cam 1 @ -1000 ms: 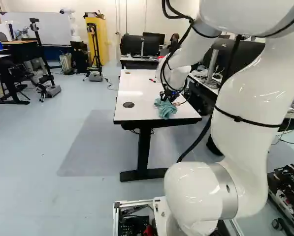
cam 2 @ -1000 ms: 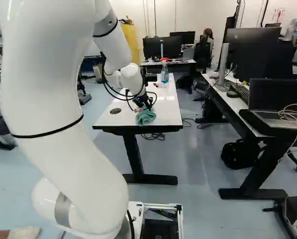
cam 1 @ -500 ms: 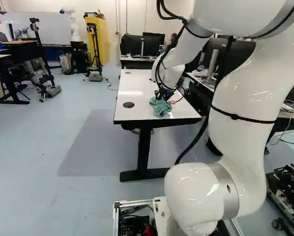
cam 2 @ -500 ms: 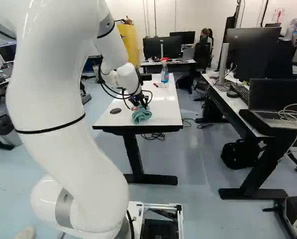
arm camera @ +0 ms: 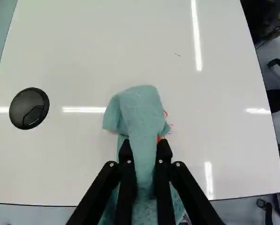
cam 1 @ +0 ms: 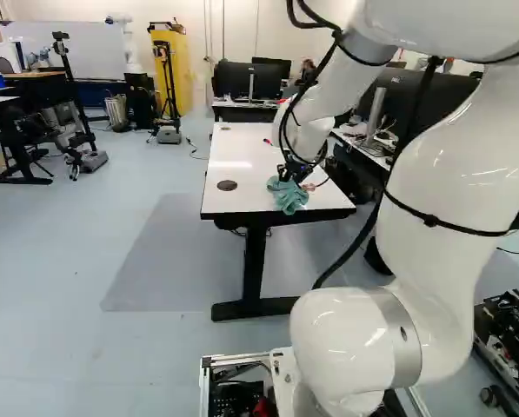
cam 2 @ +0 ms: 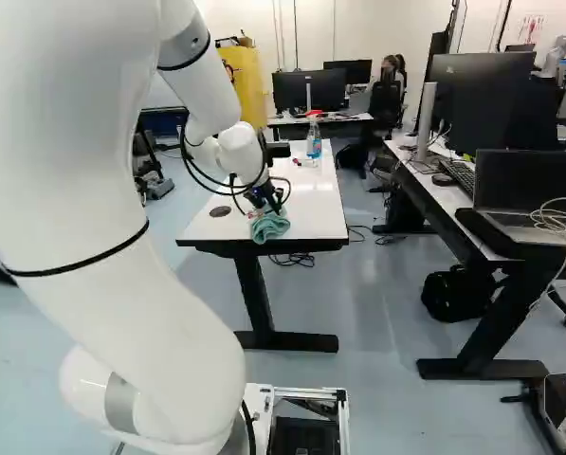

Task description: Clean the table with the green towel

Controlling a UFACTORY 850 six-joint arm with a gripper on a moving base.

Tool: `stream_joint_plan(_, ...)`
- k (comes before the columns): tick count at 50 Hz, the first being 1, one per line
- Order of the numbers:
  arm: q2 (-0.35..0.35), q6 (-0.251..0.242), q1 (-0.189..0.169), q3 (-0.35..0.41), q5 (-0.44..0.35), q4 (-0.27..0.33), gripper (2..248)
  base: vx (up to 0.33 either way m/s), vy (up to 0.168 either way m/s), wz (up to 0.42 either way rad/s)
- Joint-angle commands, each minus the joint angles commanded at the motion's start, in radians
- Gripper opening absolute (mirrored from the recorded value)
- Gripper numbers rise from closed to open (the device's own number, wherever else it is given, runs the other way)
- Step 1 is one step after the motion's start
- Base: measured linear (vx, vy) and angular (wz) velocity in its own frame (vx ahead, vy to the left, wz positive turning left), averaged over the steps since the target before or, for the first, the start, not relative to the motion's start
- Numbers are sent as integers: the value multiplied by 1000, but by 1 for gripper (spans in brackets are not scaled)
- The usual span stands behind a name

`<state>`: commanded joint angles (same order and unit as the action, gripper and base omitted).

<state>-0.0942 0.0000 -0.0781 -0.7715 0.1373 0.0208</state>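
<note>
Item: one green towel, cloth, bunched, on the white table at its near end. We list it as light, soft and limp; it should fold under a push and trail behind a pull, without risk of breaking. On the glossy top it probably slides easily.

Hold: our gripper pinches a raised fold of it, one finger on each side. We judge the thick middle of the bunch the right place to take it, since a corner would leave most of the cloth dragging.

Positions, from our grip, twelve o'clock being straight ahead of the fingers: folded front of the towel at twelve; red strokes at one, just beside the cloth; cable grommet between nine and ten. In the right base view, a spray bottle stands at one o'clock from the towel, toward the far end.

Obscured: the towel's underside, and whatever red runs beneath it; the finger pads, lost against the cloth. A thin dark mark, between twelve and one, is too small for us to identify. How firmly we press down, we cannot tell.
</note>
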Motion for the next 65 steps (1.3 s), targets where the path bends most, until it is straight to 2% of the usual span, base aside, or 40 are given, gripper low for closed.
stream_joint_plan(18, -26, 0, -62, -28, 0, 0, 47, 0, 0, 0)
stream_joint_plan(29, -69, 0, -82, -77, 0, 0, 47, 0, 0, 0)
stream_joint_plan(42, -121, 0, -67, -136, 0, 0, 47, 0, 0, 0)
stream_joint_plan(65, -131, 0, 6, -148, 0, 0, 47, 0, 0, 0)
